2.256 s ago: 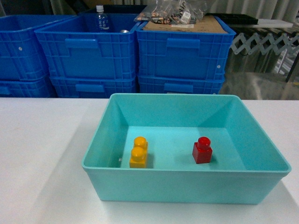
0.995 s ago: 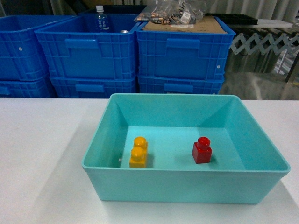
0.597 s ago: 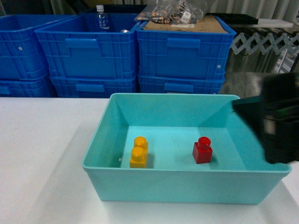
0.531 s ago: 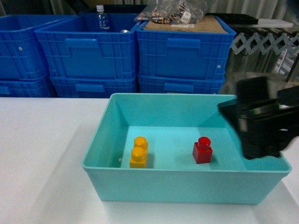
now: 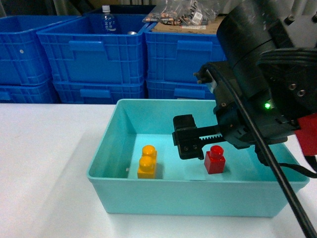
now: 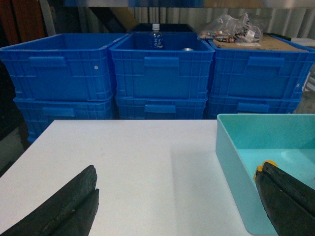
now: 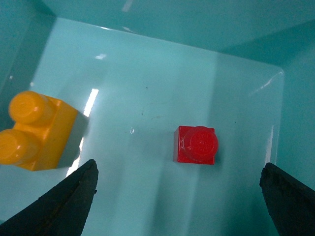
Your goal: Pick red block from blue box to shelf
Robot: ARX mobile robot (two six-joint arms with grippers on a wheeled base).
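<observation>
**Right arm arrived over the tub**

Half a second before, the right arm had been a dark blur at the tub's right rim; by this moment it had swung in over the blue box, filling the right side of the head view, and the right gripper hung above the tub floor. The red block had not shifted and sat upright, stud up, on the floor right of centre. An orange-yellow brick stood well to its left, near the left wall.

The tub rested on a plain white table. Behind the table's far edge stood stacked dark blue crates; one held a water bottle, another a sheet of cardboard with clear bags of small parts on top.

The right wrist view looked down at a slant and showed what the head view hid: both dark finger tips at the lower corners, spread wide, the block lying between them and touching neither. The gripper held nothing.

The left wrist view showed the left gripper well above bare table, left of the tub, its fingers likewise far apart and empty, the right one just over the tub's left rim. Three crate stacks lined the far side there.
</observation>
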